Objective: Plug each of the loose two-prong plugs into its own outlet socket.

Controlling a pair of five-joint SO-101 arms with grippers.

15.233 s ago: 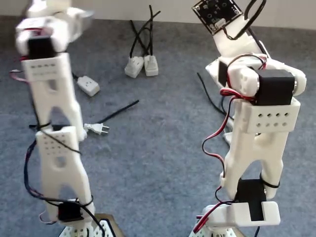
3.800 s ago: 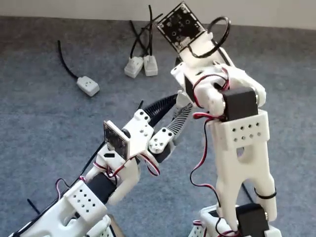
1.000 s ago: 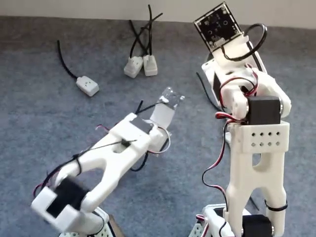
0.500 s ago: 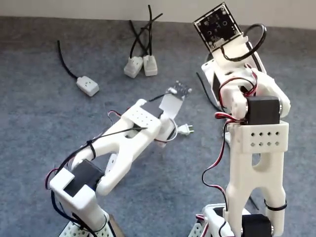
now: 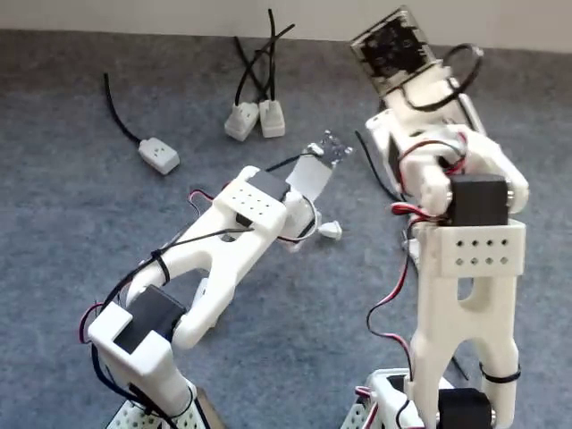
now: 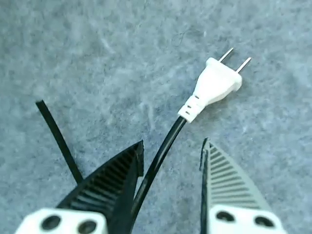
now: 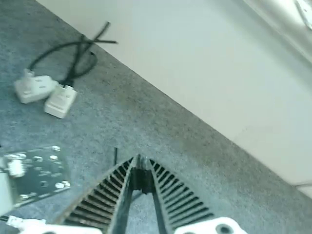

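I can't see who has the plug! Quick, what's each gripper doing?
Left gripper: open; the black cable of the white plug runs loose through its gap.
Right gripper: closed, holding nothing.

Small robotics test bench in a plain, hobby-lab sort of room

The worktop [image 5: 71,232] is covered in grey-blue carpet-like felt that runs back to a bare pale wall [image 5: 134,13] at the far edge. Two white printed-plastic arms stand on it, the left arm [image 5: 241,241] and the right arm [image 5: 469,259], with exposed red and black wires [image 5: 399,211] looped along the joints and an uncased camera circuit board [image 5: 395,49] on a wrist. Loose white outlet sockets [image 5: 255,119] on short black cables lie far left, unattached to any wall.
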